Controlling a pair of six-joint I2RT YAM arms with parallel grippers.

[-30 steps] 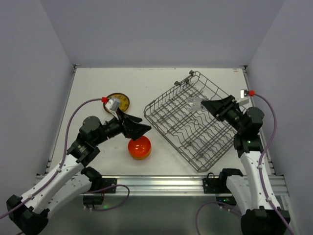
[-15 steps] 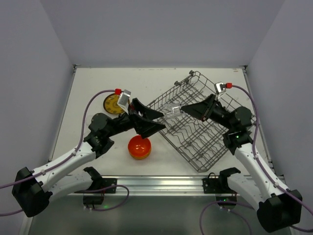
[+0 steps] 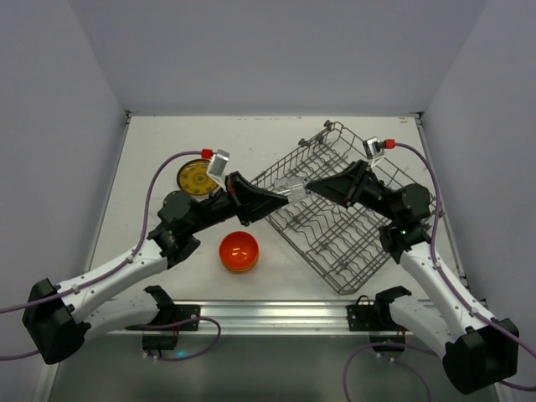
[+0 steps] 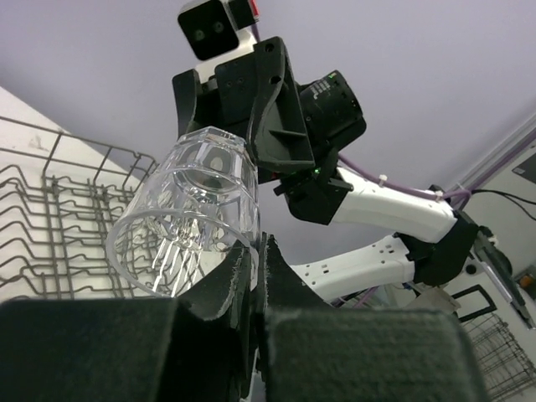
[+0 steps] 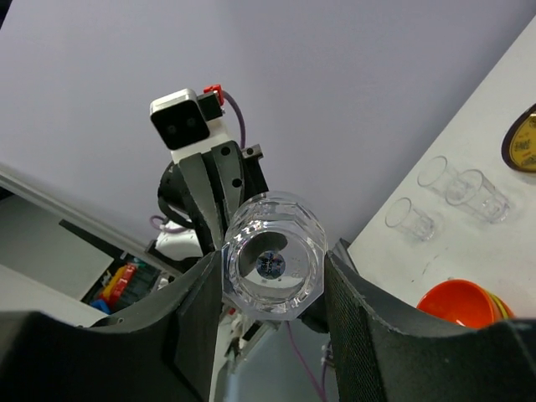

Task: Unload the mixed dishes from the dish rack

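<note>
A clear glass (image 3: 293, 186) hangs in the air over the left corner of the grey wire dish rack (image 3: 335, 226), between my two grippers. My left gripper (image 3: 280, 194) is shut on the glass's rim, pinching its wall (image 4: 188, 213) between the two pads (image 4: 255, 243). My right gripper (image 5: 275, 260) has the base of the same glass (image 5: 275, 266) between its fingers, with both fingers against its sides. In the top view the rack holds no other dishes that I can see.
Stacked orange bowls (image 3: 239, 251) sit left of the rack. A yellow-brown patterned plate (image 3: 198, 176) lies further back on the left. Three clear glasses (image 5: 410, 218) stand on the table near the plate (image 5: 523, 142). The rack sits diagonally across the right half.
My left arm swung right to the rack's corner and its jaws closed on the glass's rim. My right arm carried the glass left and up to meet it.
</note>
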